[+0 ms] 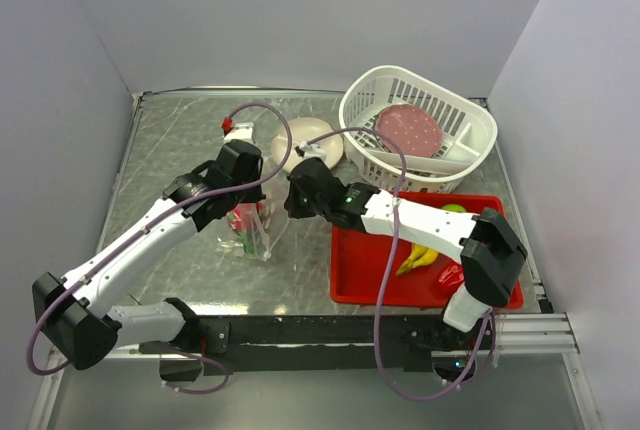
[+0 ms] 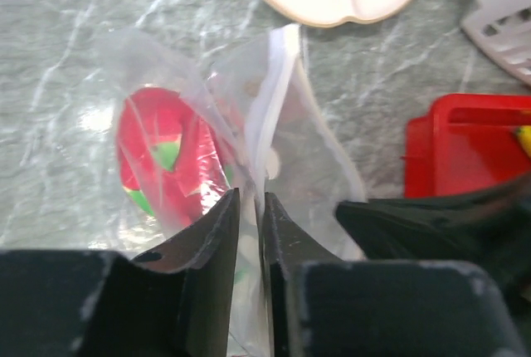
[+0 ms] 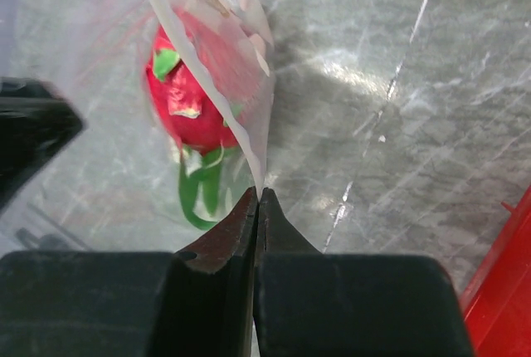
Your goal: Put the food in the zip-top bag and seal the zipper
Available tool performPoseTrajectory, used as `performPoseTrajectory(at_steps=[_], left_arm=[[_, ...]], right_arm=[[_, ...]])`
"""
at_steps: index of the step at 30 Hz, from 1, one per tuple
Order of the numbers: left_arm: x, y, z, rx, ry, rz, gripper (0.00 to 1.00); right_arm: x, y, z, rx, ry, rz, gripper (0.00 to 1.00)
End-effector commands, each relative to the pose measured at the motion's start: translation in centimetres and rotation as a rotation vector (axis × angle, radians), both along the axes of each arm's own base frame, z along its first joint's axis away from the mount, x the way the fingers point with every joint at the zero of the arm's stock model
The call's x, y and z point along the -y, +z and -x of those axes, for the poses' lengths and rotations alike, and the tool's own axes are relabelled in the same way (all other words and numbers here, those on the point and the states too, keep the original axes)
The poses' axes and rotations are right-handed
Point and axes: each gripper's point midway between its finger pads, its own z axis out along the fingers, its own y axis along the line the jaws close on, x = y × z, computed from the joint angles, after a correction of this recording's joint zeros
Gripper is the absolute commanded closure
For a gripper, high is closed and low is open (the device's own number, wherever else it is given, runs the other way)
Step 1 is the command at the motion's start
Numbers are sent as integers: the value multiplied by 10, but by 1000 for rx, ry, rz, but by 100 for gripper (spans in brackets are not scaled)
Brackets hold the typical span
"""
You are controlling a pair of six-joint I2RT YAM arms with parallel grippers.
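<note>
Near right: red tray (image 1: 350, 272) holds banana (image 1: 420, 255), with green apple (image 1: 455, 208) at far edge; right arm crosses above, partly hiding both. Centre, left of tray: zip-top bag (image 1: 258, 238) on table (image 1: 175, 145), dragon fruit (image 1: 243, 218) inside. Left gripper (image 2: 250, 201) at bag mouth, jaws slightly apart, film running between. Right gripper (image 3: 255, 197) pressed together, pinching bag edge. Beyond: cream round dish (image 1: 322, 145). Far right: white basket (image 1: 472, 140) containing reddish disc (image 1: 408, 130).

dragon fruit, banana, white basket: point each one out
dragon fruit (image 3: 192, 112): right wrist view, red body seen through the zip-top bag (image 3: 241, 58)
banana (image 1: 418, 258): top view, yellow middle, lying in the red tray (image 1: 360, 262)
white basket (image 1: 440, 178): top view, near slotted wall
</note>
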Motion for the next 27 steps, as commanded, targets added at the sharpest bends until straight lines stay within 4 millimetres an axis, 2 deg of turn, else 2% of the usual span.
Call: performPoseTrajectory(at_steps=[1,12,14,16,18,23,26,27], left_arm=[[-15,17,-6,23,45,-73,75],[-46,21,-1,-18,145,-231,81],[-50,26,0,-9,157,-242,80],[-53,29,0,-4,164,-254,71],[-57,31,0,-5,169,-271,69],[-50,38,2,-8,141,-240,71],[-39,39,9,-25,104,-213,72],[-30,39,14,-35,68,-203,68]], right_arm=[[-4,65,-9,113,-10,-94,100],[8,63,-20,137,-53,-31,100],[12,63,-23,137,-61,-23,100],[13,63,-25,137,-60,-19,100],[12,65,-25,140,-53,-20,100],[9,70,-25,141,-40,-25,100],[7,72,-24,142,-31,-30,100],[6,72,-24,142,-30,-29,100]])
